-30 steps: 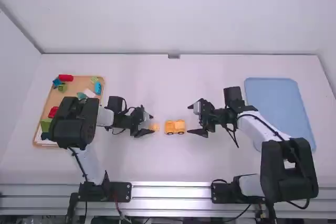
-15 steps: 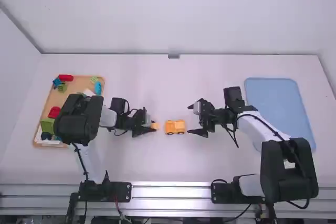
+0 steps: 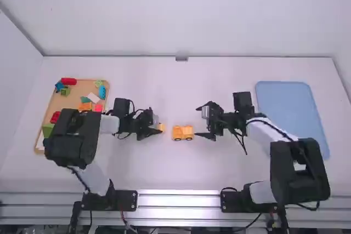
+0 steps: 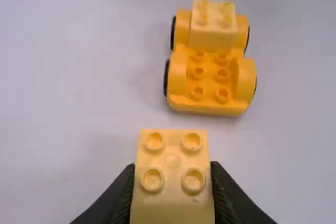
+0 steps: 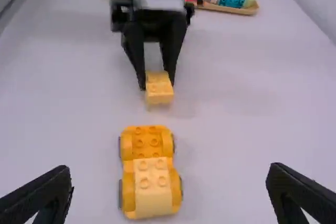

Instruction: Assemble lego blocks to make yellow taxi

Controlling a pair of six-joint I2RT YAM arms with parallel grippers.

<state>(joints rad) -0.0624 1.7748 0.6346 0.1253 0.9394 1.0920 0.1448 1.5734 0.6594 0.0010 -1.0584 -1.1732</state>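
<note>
Left of the yellow car base, my left gripper is shut on a yellow block. In the left wrist view that block sits between the fingers of my left gripper, studs showing. The wheeled car base carries one pale yellow block on one end; its other end has bare studs. My right gripper stands open to the right of the car. The right wrist view has my right gripper with fingers wide apart and the car base lying beyond them, untouched.
A wooden tray with several coloured blocks is at the far left, partly beneath the left arm. A blue tray lies at the right, beside the right arm.
The left arm's upper links have shifted left and toward the camera, uncovering more tray blocks, while its gripper keeps the yellow block near the same spot. The right arm has shifted slightly left.
</note>
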